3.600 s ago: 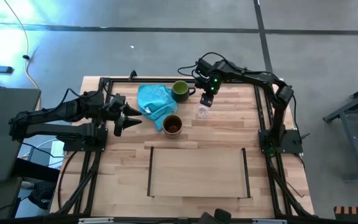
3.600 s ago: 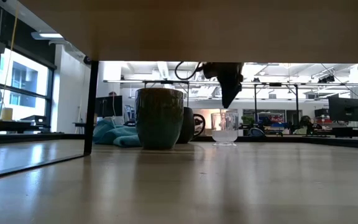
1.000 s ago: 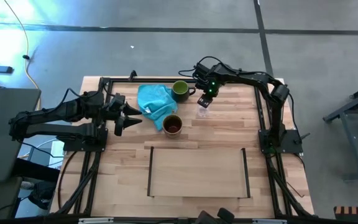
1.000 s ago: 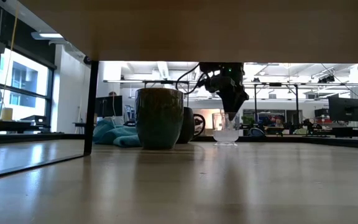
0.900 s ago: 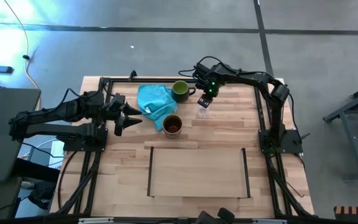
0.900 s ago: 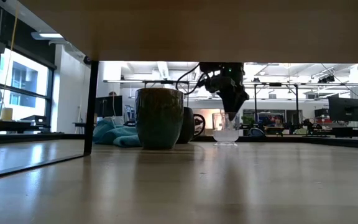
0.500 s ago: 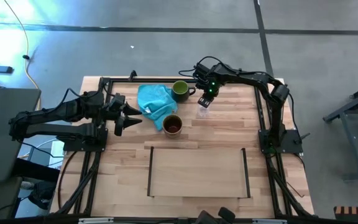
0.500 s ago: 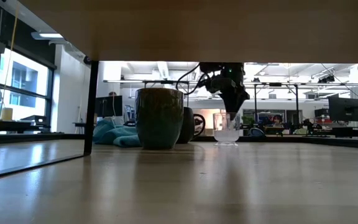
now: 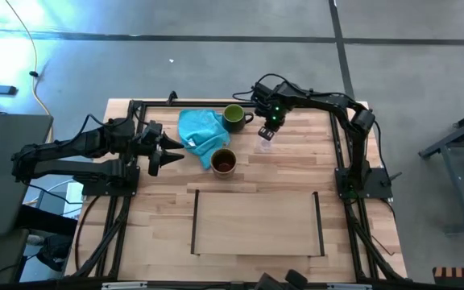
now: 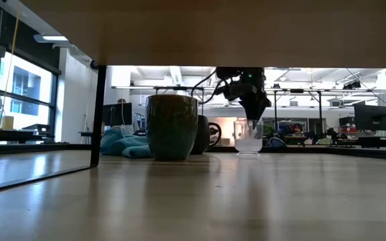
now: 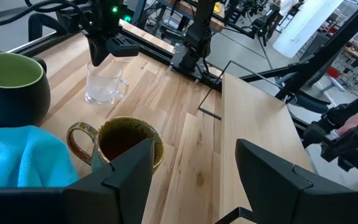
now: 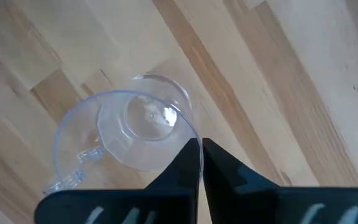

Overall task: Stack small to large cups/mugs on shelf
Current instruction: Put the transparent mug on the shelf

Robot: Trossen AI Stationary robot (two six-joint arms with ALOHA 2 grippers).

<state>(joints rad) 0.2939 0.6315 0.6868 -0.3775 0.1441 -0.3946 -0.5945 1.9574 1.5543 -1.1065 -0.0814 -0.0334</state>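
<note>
The clear glass cup (image 12: 126,130) stands at the table's far right (image 9: 266,135), and my right gripper (image 12: 201,149) is shut on it from above (image 10: 252,120). The green mug (image 9: 234,118) is left of it at the far edge. The brown mug (image 9: 224,161) stands nearer, against the turquoise cloth (image 9: 201,133). The shelf (image 9: 256,221), a pale board with dark side rails, lies at the near middle with nothing on it. My left gripper (image 9: 171,155) waits open left of the cloth, its fingers apart (image 11: 194,174) and facing the brown mug (image 11: 126,140). My right gripper pinches the glass cup's rim (image 12: 193,132) on the side away from its handle (image 12: 73,177). One finger is inside the wall and one outside. The fingers (image 10: 252,110) come from above, pointing down. The cup stays upright, its base at table level; whether it is lifted clear I cannot tell.
Dark arm frames (image 9: 345,153) run along the table's left and right sides. Bare planks (image 9: 296,165) lie between the cup and the shelf. Beyond the table's far edge the low view shows a room with desks and screens (image 10: 370,117).
My right gripper has edged a little toward the table's right, and the glass cup has shifted that way with it. The left arm, both mugs and the cloth have kept still.
</note>
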